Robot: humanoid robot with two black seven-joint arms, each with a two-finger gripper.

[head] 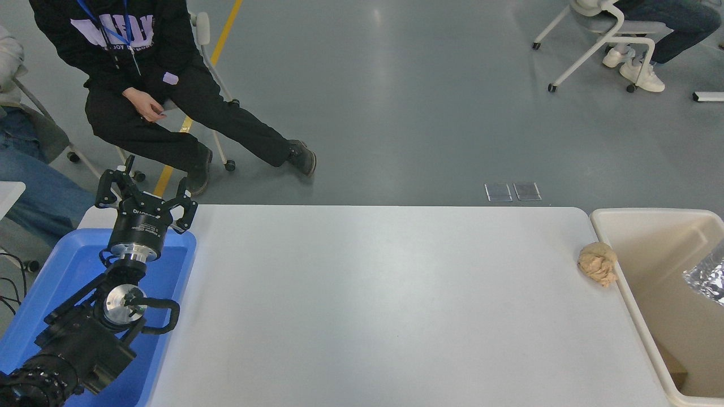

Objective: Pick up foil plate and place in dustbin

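Only a shiny silver corner of the foil plate [708,277] shows at the picture's right edge, down inside the cream dustbin [650,215]. Most of the plate is cut off by the frame. My right arm and its gripper are out of view. The left gripper [146,191] is parked at the lower left above the blue tray, its fingers spread open and holding nothing.
A tan crumpled paper ball [597,263] lies on the white table [373,305] right beside the dustbin's left rim. A blue tray [62,271] sits under the left arm. People sit on chairs at the far left and far right.
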